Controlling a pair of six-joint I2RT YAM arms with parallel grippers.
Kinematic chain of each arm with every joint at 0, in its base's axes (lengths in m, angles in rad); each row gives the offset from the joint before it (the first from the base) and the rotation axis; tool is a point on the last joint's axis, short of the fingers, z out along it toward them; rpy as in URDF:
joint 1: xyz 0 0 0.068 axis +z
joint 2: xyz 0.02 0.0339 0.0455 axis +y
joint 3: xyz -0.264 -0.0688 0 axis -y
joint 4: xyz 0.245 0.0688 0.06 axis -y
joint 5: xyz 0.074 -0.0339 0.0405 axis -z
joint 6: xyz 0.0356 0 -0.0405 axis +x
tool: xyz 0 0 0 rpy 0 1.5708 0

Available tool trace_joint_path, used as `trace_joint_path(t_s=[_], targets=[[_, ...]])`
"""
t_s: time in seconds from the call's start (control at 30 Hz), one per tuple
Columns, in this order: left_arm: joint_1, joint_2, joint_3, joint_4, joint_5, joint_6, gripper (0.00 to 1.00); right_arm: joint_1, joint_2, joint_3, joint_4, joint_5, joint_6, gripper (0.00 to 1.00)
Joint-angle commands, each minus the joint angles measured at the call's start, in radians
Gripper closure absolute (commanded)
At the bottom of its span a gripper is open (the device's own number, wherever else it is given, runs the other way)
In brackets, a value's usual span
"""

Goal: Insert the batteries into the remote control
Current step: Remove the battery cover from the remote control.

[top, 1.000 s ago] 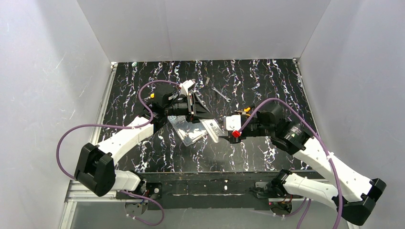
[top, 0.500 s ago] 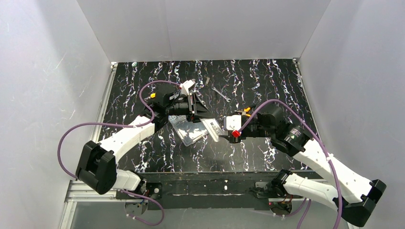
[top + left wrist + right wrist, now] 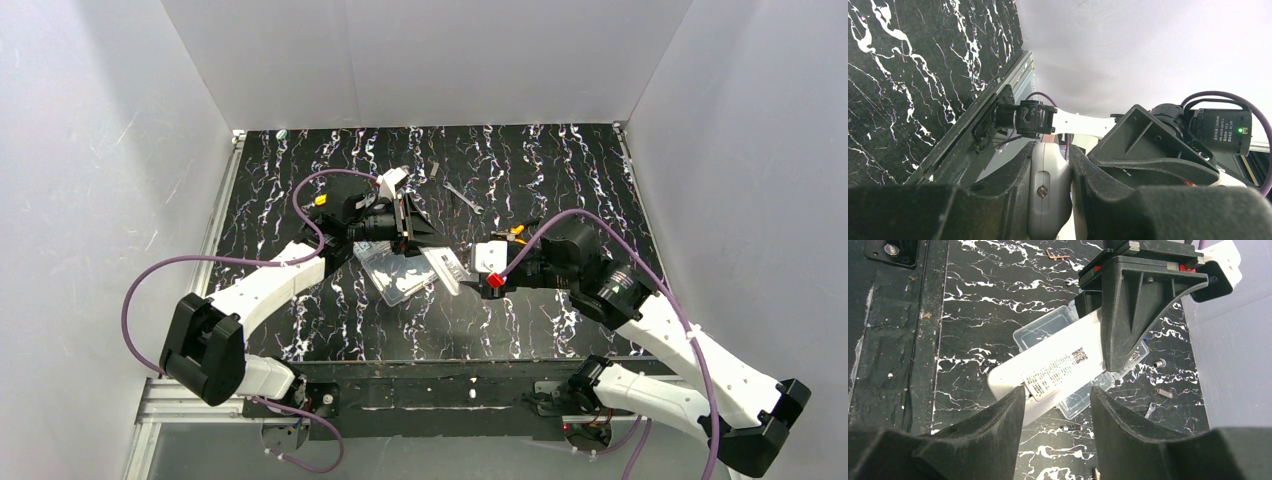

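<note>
White walls (image 3: pixel 90 150) are closing in a black, white-veined worktop (image 3: pixel 570 170) on three sides. The left jaws are pinching one end of the remote control (image 3: pixel 1058 367) over a clear box (image 3: pixel 1043 332); the right jaws are standing spread at its other end.

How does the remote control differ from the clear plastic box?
The remote control is opaque white; the clear plastic box is see-through. The remote control is slim; the box is broader. The remote control bears a printed label; the box shows none. The jaws of the left gripper clamp the remote control's far end; nothing grips the box. Both are rectangular plastic.
</note>
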Motion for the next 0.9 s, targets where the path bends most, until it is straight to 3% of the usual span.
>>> trace_joint_path(t_s=[0.0,0.87], targets=[[-0.025,-0.007,0.006,0.023,0.094,0.001,1.00,-0.001,-0.012,0.009,0.121,0.065,-0.027,0.43],[-0.034,-0.003,-0.012,0.023,0.095,0.000,1.00,-0.002,-0.032,0.005,0.144,0.106,-0.007,0.43]])
